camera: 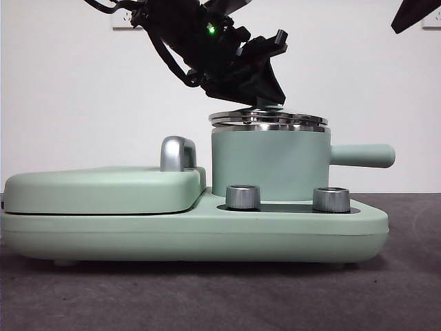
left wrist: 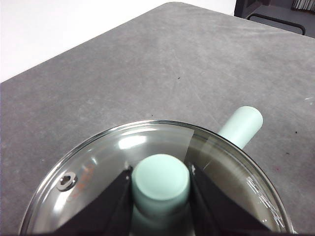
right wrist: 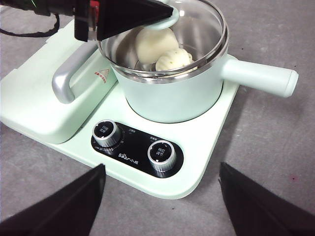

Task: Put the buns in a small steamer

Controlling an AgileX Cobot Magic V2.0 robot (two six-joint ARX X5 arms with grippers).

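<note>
Above the small steamer (camera: 269,164), the left hand (left wrist: 161,183) has its jaws closed on the green knob (left wrist: 161,178) of the glass lid (camera: 268,119), which sits slightly tilted on the steel rim. Only the right wrist view sees inside: both buns (right wrist: 162,48) lie in the pot, touching. The right hand (right wrist: 160,206) hangs spread wide and empty, over the bench (right wrist: 275,137) in front of the steamer.

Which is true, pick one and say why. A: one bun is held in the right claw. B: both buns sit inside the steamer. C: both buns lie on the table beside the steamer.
B: the right wrist view shows both buns inside the steamer, under the glass lid that the left claw grips by its knob.
</note>
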